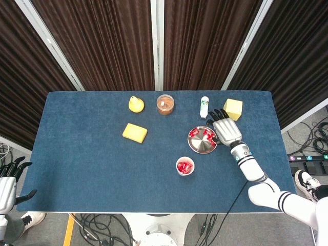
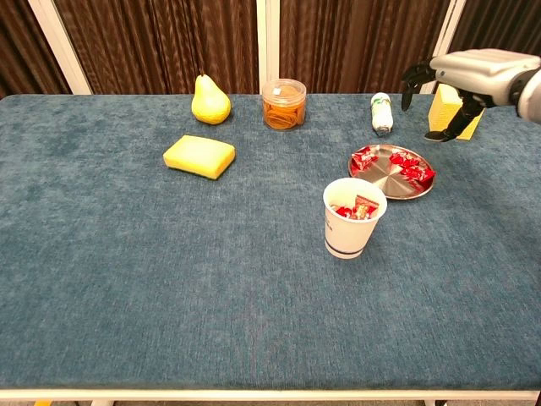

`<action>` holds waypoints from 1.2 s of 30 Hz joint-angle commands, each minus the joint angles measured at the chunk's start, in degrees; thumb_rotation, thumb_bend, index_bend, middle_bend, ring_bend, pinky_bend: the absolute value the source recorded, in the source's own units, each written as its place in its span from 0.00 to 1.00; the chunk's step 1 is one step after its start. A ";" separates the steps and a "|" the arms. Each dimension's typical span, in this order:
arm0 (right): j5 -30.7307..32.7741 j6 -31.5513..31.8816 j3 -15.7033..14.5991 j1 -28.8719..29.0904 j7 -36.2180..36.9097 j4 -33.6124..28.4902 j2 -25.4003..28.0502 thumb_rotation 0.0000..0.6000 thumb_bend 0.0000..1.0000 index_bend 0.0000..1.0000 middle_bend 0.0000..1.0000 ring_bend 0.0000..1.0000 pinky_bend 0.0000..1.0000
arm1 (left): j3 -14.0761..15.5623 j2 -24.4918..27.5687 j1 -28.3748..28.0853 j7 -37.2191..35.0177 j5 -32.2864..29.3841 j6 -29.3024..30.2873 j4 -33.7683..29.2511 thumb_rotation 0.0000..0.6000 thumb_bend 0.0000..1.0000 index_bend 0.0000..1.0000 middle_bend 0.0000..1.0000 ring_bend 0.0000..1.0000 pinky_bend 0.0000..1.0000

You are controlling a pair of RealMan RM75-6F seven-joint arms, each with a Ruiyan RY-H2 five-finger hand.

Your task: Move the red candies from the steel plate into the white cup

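Note:
The steel plate (image 1: pixel 202 146) (image 2: pixel 382 180) sits right of centre with several red candies (image 1: pixel 201 135) (image 2: pixel 407 165) on it. In front of it stands the white cup (image 1: pixel 184 166) (image 2: pixel 353 219), with red candies (image 2: pixel 353 208) inside. My right hand (image 1: pixel 225 129) (image 2: pixel 461 76) hovers to the right of the plate and above it, fingers spread, holding nothing. My left hand (image 1: pixel 7 179) hangs off the table's near left corner, open, seen only in the head view.
Along the back stand a yellow pear (image 2: pixel 210 100), a clear jar (image 2: pixel 284 103), a small white bottle (image 2: pixel 382 113) and a yellow block (image 1: pixel 232 109). A yellow sponge (image 2: pixel 199 156) lies left of centre.

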 commanded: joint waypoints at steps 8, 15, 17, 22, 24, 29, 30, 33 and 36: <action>3.20 -7.97 0.96 7.24 -6.23 15.26 -11.81 1.00 0.22 0.33 0.08 0.00 0.00 | -0.06 0.19 0.20 0.45 -0.63 -0.01 -0.57 1.00 0.09 0.31 0.24 0.21 0.22; 4.29 -9.64 1.03 8.35 -6.95 20.67 -16.03 1.00 0.23 0.33 0.08 0.00 0.00 | 0.22 0.30 0.62 0.05 -0.87 0.06 -0.24 1.00 0.09 0.31 0.24 0.21 0.22; 4.25 -9.75 1.04 8.24 -6.51 21.35 -16.47 1.00 0.25 0.33 0.08 0.00 0.00 | 0.18 0.29 0.69 -0.06 -1.01 0.10 -0.13 1.00 0.09 0.31 0.24 0.21 0.22; 3.47 -9.82 0.71 7.81 -5.38 21.70 -16.65 1.00 0.25 0.34 0.08 0.00 0.00 | 0.17 0.22 0.59 -0.09 -0.84 -0.01 0.03 1.00 0.09 0.31 0.24 0.21 0.22; 2.96 -9.78 0.47 7.64 -4.98 21.71 -16.67 1.00 0.25 0.34 0.08 0.00 0.00 | 0.09 0.20 0.51 -0.05 -0.81 -0.03 0.02 1.00 0.09 0.31 0.24 0.21 0.22; 2.43 -10.05 0.23 7.53 -4.70 22.08 -16.88 1.00 0.25 0.35 0.09 0.00 0.00 | 0.17 0.19 0.61 -0.02 -0.73 0.07 0.06 1.00 0.09 0.31 0.24 0.21 0.22; 2.36 -10.20 0.19 7.56 -4.71 22.24 -16.97 1.00 0.25 0.35 0.09 0.00 0.00 | 0.19 0.19 0.65 -0.04 -0.77 0.07 0.08 1.00 0.09 0.31 0.24 0.21 0.22; 2.11 -10.38 0.12 7.60 -4.67 22.45 -17.14 1.00 0.25 0.35 0.09 0.00 0.00 | 0.19 0.14 0.76 -0.17 -0.87 0.14 0.13 1.00 0.09 0.31 0.24 0.21 0.22; 1.76 -10.41 -0.09 7.46 -4.67 22.14 -17.02 1.00 0.25 0.35 0.09 0.00 0.00 | 0.25 0.09 0.79 -0.23 -0.87 0.07 0.26 1.00 0.09 0.31 0.24 0.21 0.22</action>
